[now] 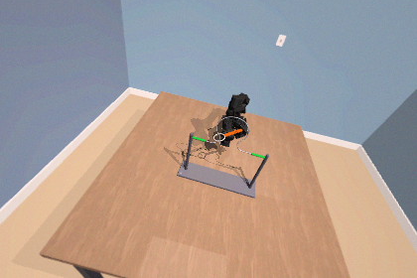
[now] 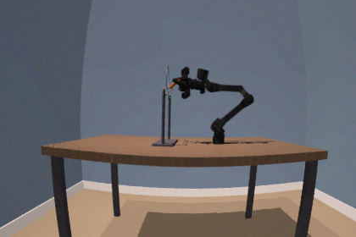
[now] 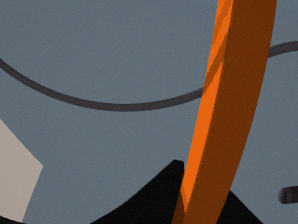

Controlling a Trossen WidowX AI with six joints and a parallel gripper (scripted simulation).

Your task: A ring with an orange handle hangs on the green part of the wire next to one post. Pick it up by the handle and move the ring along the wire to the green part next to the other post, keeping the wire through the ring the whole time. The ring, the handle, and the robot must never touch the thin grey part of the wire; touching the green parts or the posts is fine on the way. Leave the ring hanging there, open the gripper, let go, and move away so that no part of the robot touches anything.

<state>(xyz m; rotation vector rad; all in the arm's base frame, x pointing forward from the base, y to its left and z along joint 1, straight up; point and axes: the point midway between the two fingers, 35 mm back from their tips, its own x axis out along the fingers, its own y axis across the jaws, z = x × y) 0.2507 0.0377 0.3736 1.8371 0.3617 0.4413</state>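
The white ring [image 1: 218, 141] is around the thin grey wire [image 1: 247, 127] [image 3: 125, 107], just right of the left green part [image 1: 199, 139] in the top view, at the foot of the wire's big loop. Whether it touches the wire cannot be told. The orange handle [image 1: 233, 133] [image 2: 172, 85] [image 3: 225, 100] points right and slightly up from the ring in the top view. My gripper [image 1: 240, 131] [image 2: 177, 80] [image 3: 186, 172] is shut on the handle, on the arm's side of the wire. The other green part [image 1: 258, 155] is at the right post [image 1: 258, 172]. The ring is outside the wrist view.
The left post [image 1: 189, 152] and right post stand on a grey base plate [image 1: 218, 179] on the wooden table [image 1: 189, 227] [image 2: 127, 149]. The wire's loop rises close in front of my gripper. The arm reaches in from behind the wire in the top view.
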